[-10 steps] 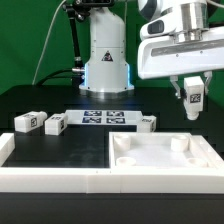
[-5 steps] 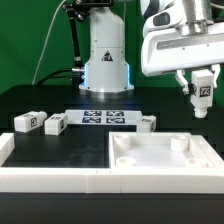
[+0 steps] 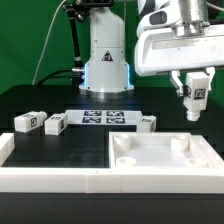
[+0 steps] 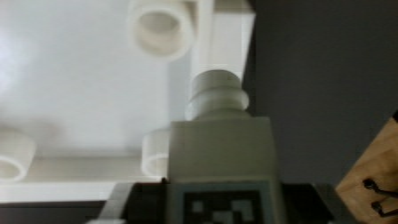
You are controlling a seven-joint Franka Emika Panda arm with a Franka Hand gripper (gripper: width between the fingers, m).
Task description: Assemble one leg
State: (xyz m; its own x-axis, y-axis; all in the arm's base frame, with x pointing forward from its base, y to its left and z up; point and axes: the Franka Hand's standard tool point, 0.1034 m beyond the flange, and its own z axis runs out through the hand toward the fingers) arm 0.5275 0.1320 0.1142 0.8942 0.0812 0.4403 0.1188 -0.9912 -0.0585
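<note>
A black bench, evenly lit, spans the middle of the frame, edged along the bottom left by a low white rail, with the marker board lying flat at centre and a green backdrop filling the upper left.

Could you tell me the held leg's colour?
The leg is white, its tag black-and-white; wrist view.

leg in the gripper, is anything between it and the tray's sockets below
Nothing visible. The gripper holds the leg in the air above the tray, and the wrist view shows only open space between its peg end and the sockets.
</note>
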